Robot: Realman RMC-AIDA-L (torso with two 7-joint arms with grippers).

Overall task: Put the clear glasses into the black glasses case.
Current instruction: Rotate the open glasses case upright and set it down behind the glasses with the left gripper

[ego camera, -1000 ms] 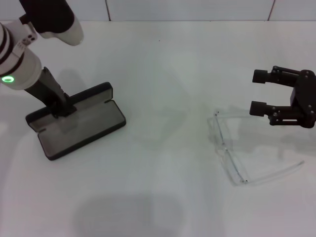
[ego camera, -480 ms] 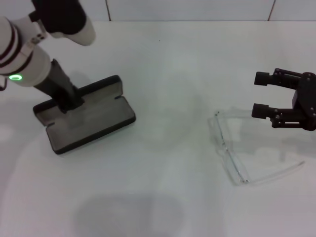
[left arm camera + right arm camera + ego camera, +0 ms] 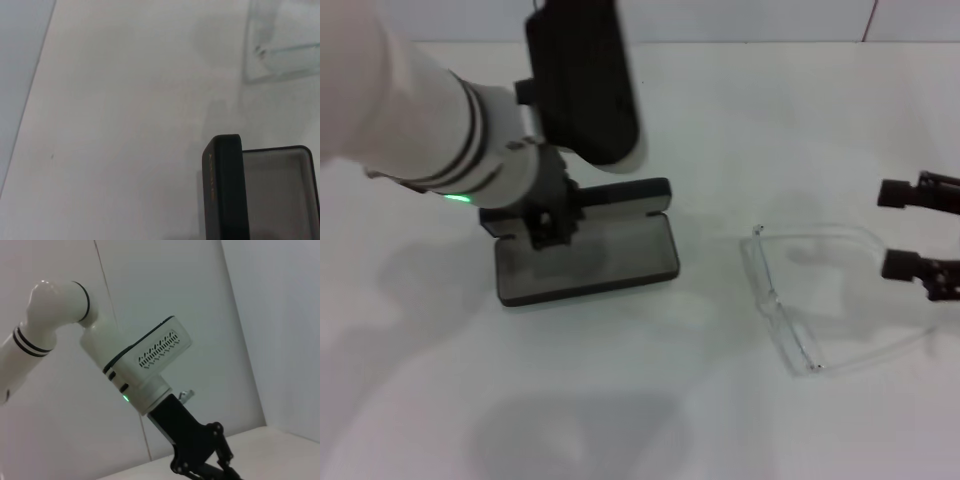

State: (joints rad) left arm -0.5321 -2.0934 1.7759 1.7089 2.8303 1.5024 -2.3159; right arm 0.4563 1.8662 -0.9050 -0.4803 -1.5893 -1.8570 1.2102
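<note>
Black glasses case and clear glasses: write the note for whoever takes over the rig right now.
Left gripper: on the black glasses case, apparently gripping its rear edge near the upright lid; the case is open above the table.
Right gripper: open, empty, beside the clear glasses, not touching.
Done: the case is open, near the glasses.
Left: grasp the glasses, place them in the case.

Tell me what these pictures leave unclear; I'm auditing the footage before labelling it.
- Left pincer: in the head view its tips sit on the black glasses case, hidden by the arm's own wrist, so its grip is unclear.
- Right pincer: cut off by the head view's right edge; only two fingertips show.
- Clear glasses: transparent; the far arm's outline fades against the white table.
- Case lettering: too small in the left wrist view.
</note>
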